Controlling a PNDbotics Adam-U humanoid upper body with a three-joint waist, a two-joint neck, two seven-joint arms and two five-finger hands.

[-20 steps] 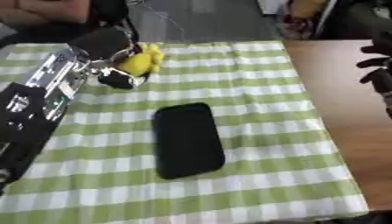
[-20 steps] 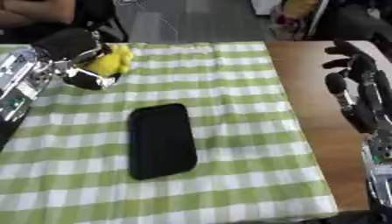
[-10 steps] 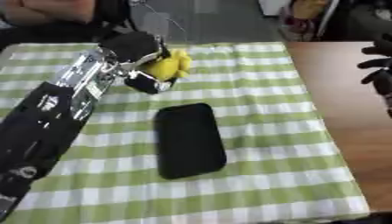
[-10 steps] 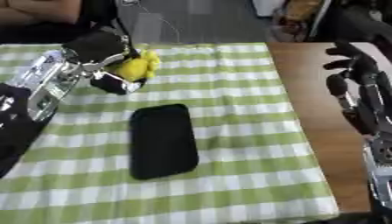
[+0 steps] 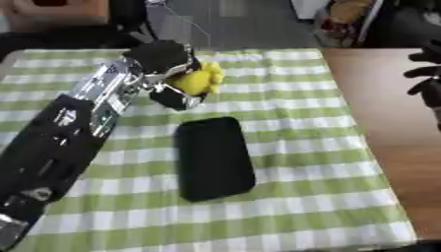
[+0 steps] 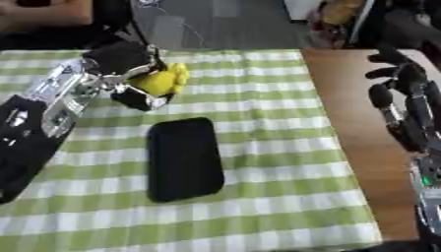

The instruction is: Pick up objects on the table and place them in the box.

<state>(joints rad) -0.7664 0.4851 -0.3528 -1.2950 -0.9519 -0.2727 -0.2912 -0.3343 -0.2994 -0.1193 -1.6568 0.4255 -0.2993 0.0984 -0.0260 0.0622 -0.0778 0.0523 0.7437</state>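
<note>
- Since the box isn't in view, left hand [image 5: 164, 61] has fingers curled round a yellow toy [image 5: 198, 81], apparently lifted off the green-checked cloth [image 5: 293, 123] for carrying; can't confirm clearance.
- Left arm runs diagonally from lower left, wrist bent inward.
- Black tray [image 5: 213, 157] lies flat mid-cloth, untouched, prob. next.
- Right hand [image 6: 405, 106] idle over bare tabletop [image 6: 362, 113], fingers relaxed, holding nothing.

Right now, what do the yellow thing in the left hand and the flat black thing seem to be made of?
The yellow object, held by the left hand, looks like soft matte plastic or plush: rounded lumps, no shine. The black slab looks like smooth hard plastic or glass: flat, rounded corners, faint sheen.
</note>
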